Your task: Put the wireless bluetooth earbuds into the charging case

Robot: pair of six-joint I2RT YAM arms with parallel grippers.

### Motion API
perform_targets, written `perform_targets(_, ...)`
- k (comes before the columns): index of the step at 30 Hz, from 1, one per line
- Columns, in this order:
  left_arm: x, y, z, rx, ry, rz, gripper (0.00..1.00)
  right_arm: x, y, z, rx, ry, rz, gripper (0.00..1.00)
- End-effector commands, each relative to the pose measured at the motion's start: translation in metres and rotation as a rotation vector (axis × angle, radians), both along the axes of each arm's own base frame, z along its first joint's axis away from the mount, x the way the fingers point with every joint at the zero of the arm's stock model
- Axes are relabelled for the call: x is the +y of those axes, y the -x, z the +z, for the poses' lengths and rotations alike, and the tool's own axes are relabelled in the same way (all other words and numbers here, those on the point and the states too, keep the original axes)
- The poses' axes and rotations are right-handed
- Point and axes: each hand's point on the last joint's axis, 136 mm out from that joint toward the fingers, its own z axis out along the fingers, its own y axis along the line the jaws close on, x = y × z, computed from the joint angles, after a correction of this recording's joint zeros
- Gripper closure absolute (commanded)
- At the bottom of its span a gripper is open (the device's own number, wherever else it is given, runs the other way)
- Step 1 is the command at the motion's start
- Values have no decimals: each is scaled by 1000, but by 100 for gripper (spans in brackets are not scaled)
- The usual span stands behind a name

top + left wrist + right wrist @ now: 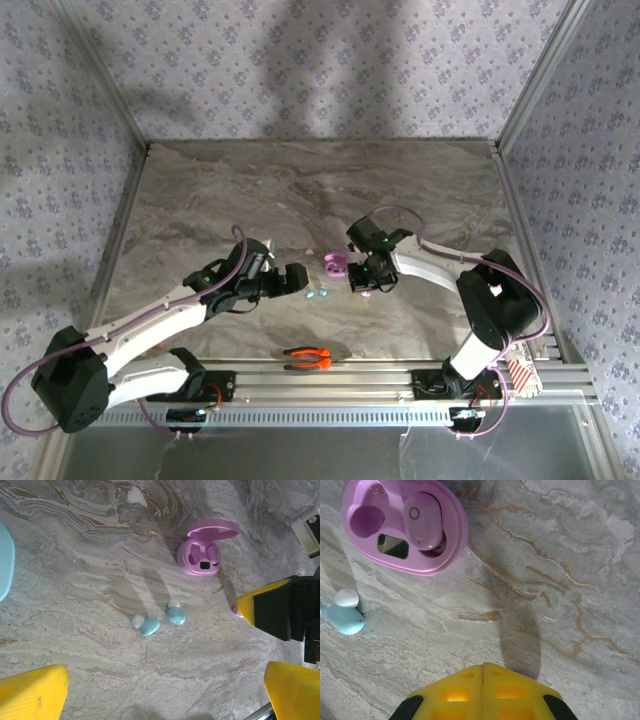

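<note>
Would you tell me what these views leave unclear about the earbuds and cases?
- Right wrist: whether the shut right gripper pinches anything; its own body covers the tips.
- Left wrist: pale blue object cut off by the left edge.
- Top external: teal earbuds too small to show detail.

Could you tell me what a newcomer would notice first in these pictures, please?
The open pink charging case stands in the middle of the marble table, with one pink earbud seated and the other well empty. Just nearer the arms, two teal earbuds lie loose on the marble, and orange-handled pliers rest at the near edge.
</note>
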Motion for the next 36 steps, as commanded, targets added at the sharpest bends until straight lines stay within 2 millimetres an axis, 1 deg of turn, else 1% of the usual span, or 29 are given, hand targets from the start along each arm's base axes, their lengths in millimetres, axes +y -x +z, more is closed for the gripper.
perform_targets(1,0,-1,8,-17,16,-3,0,-7,8,1,7,26,-16,100)
perform_targets(3,0,-1,7,-16,16,-2,0,-12,14,-1,27,44,-18,100)
perform_targets(9,0,-1,8,-15,19,-3,0,-17,19,5,18,41,-25,100)
perform_targets(16,0,-1,7,-12,22,-2,0,-28,11,18,-22,34,-67,100)
perform_targets(22,-1,-1,8,-11,26,-3,0,-36,10,12,-4,37,-84,98)
perform_targets(31,-2,0,6,-5,34,-2,0,-35,16,0,43,40,-70,98)
perform_targets(34,-2,1,5,-2,36,-1,0,-34,17,0,42,40,-64,93)
perform_targets(36,-2,2,5,-2,38,-2,0,-33,17,1,39,45,-54,87)
